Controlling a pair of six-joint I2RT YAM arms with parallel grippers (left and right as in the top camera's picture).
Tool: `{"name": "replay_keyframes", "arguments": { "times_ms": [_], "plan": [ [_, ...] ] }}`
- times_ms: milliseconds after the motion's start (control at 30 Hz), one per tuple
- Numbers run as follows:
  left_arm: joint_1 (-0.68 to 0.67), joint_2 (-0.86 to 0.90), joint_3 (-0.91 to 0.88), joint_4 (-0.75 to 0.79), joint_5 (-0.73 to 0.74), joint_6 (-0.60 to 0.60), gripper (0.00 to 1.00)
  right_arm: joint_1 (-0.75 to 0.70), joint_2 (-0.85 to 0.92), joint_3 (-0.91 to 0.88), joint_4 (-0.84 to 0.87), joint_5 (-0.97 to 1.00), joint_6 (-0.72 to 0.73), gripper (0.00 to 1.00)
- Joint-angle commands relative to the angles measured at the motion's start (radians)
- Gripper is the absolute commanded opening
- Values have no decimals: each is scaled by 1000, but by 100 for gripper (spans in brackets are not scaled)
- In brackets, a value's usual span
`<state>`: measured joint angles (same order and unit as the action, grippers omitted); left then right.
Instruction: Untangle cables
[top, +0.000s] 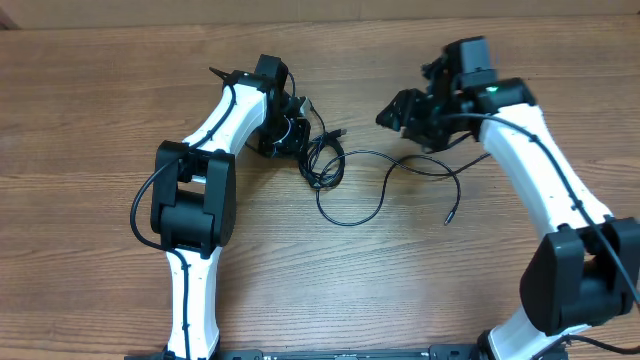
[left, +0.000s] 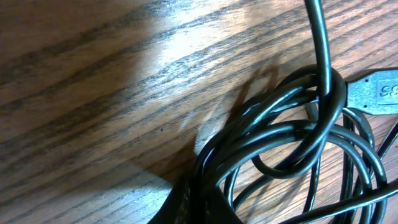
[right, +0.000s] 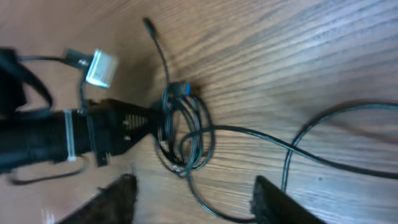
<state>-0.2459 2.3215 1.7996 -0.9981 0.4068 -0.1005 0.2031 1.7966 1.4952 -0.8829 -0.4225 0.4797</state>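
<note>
The cables are thin black cords on the wooden table. A small knot of loops lies at the centre, and one loose strand curls right to a small plug. My left gripper sits at the knot's left edge, shut on the cables; its dark tip pinches several loops beside a silver plug. My right gripper hovers to the upper right, apart from the cords. Its fingers stand open with nothing between them, and the knot lies ahead.
The wooden table stretches wide to the left and in front. Both white arms reach in from the near edge. A white tag and the left arm's own thick wires sit just behind the knot.
</note>
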Motion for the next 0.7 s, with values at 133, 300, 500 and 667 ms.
{"name": "replay_keyframes", "arguments": {
  "times_ms": [133,300,500,667],
  "plan": [
    [10,18,-8,3,-18,7,5,137,35,-4,8,301,340,47],
    [10,18,-8,3,-18,7,4,174,101,-4,10,317,410,48],
    [10,18,-8,4,-17,7,4,211,195,-4,53,285,411,50],
    [10,18,-8,4,-18,7,4,235,260,-4,95,264,412,50]
  ]
}}
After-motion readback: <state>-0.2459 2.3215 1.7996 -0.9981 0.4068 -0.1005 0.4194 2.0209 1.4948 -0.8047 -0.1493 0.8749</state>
